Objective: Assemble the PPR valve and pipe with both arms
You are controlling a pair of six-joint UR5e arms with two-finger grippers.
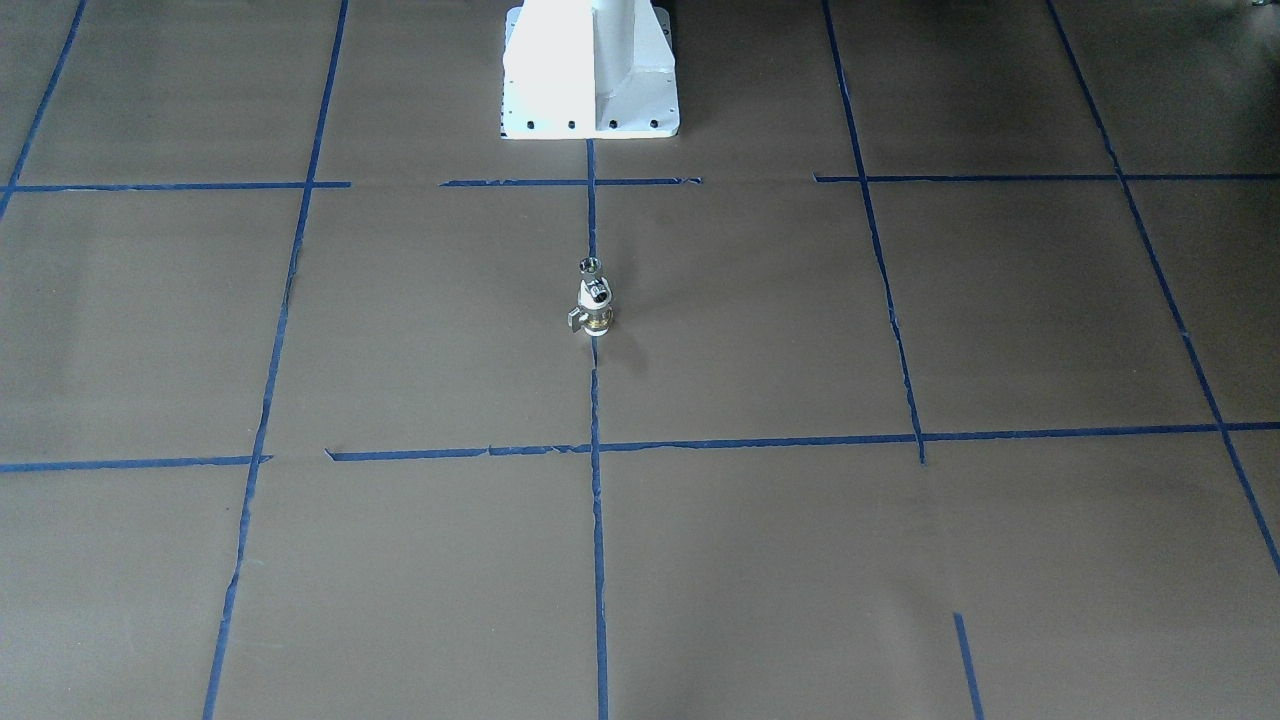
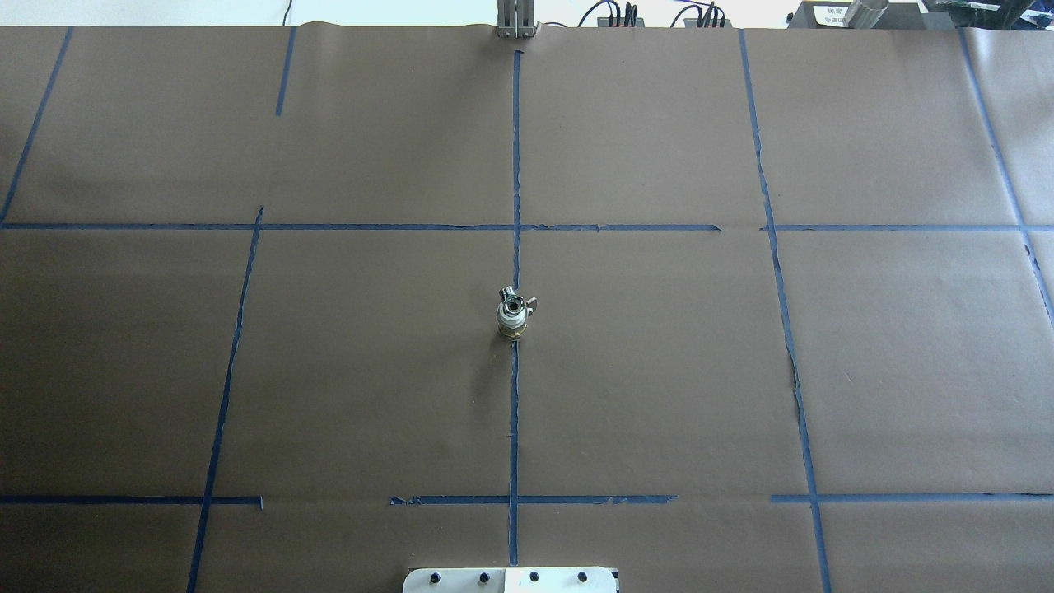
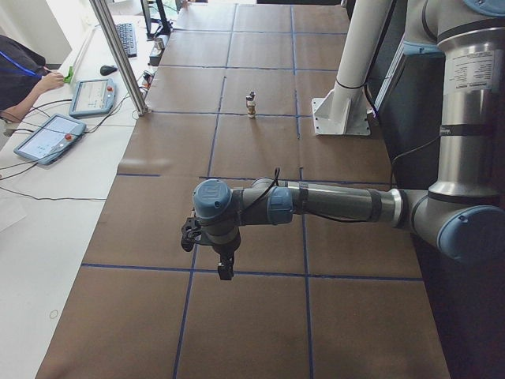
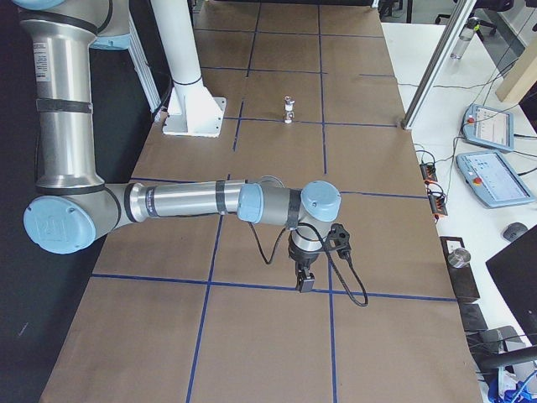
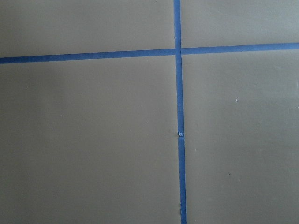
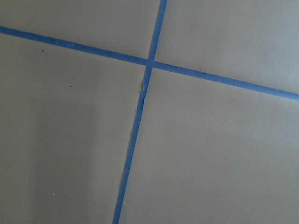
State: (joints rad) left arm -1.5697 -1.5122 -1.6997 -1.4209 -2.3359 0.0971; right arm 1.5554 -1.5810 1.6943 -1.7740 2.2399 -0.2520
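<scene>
The PPR valve (image 1: 596, 306) stands upright on the brown table at the middle tape line, brass part at the bottom, with the silver pipe (image 1: 590, 267) sitting on its top end. In the overhead view the valve (image 2: 511, 319) and pipe (image 2: 508, 294) stand the same way. The pair also shows small in the exterior left view (image 3: 251, 104) and the exterior right view (image 4: 288, 109). My left gripper (image 3: 224, 271) hangs over the table far from them, and so does my right gripper (image 4: 304, 282). I cannot tell whether either is open or shut. Both wrist views show only paper and tape.
The white pedestal base (image 1: 590, 70) stands behind the valve. Blue tape lines (image 2: 515, 412) grid the brown paper. A metal post (image 3: 118, 55) rises at the table's far edge. Operator tablets (image 3: 49, 136) lie on the side desk, and a person (image 3: 20, 67) sits there.
</scene>
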